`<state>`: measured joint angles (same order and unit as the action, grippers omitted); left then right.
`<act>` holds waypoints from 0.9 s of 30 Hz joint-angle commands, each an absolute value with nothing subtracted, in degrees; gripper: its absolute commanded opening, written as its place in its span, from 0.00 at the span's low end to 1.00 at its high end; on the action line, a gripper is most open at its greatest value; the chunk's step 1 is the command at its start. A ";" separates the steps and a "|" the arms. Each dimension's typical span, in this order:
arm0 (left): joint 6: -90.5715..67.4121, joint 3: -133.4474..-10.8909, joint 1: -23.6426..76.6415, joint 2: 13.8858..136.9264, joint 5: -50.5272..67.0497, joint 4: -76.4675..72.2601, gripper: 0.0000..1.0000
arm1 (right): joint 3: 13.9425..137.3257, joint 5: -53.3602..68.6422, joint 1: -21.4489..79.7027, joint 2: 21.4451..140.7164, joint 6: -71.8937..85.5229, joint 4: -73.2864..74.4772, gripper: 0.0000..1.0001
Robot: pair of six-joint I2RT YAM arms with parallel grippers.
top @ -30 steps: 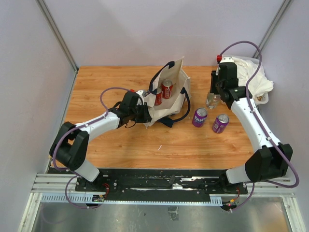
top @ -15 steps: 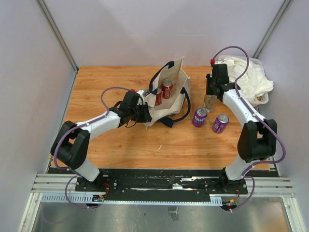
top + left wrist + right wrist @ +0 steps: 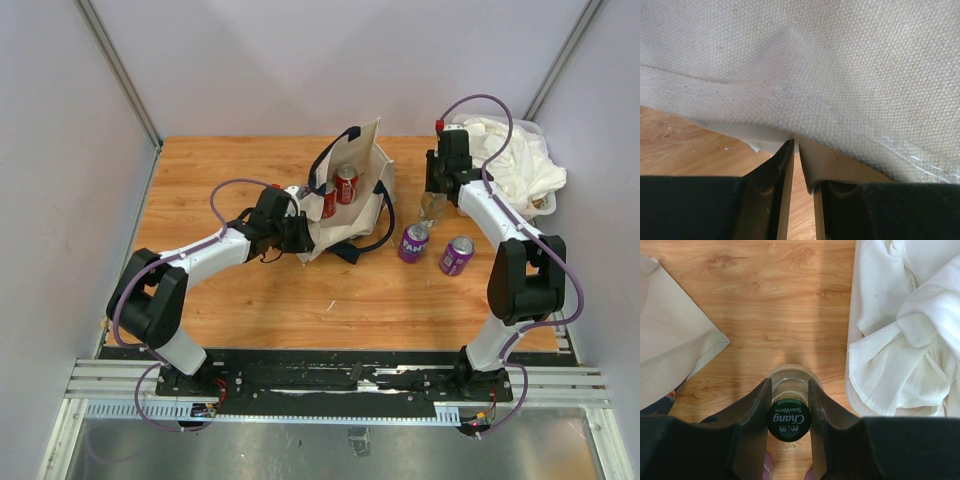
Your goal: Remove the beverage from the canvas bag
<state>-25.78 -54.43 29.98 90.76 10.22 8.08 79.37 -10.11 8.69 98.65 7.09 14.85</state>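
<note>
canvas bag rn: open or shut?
Open. In the top view the canvas bag gapes at the mouth, with two red cans visible inside. The left gripper pinches its near edge.

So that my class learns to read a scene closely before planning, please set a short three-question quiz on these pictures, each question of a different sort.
1. True or false: two red cans sit inside the canvas bag.
2. How many purple cans stand on the table?
3. What do the fingers of the right gripper flank? A) a red can B) a green-capped glass bottle C) a purple can

Key: 1 true; 2 two; 3 B.
</note>
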 commanded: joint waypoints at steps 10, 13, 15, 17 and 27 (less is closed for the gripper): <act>-25.25 -53.53 29.79 91.85 9.00 14.77 0.25 | 81.40 -11.12 7.46 94.73 6.92 12.80 0.82; -25.22 -53.44 29.77 91.37 9.01 14.85 0.25 | 82.60 -10.32 7.80 92.16 7.20 13.65 0.81; -25.43 -53.40 29.82 91.11 8.97 14.85 0.25 | 84.07 -10.31 9.01 89.58 6.69 15.01 0.81; -25.85 -53.57 29.80 90.61 9.09 14.81 0.25 | 87.22 -10.14 10.51 88.23 6.03 18.27 0.80; -27.42 -54.32 29.79 85.96 9.14 14.86 0.25 | 107.46 -3.50 23.20 88.57 3.82 33.30 0.69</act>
<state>-26.92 -54.43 29.98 87.85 10.13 10.07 102.19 -7.14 18.31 87.70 5.52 25.80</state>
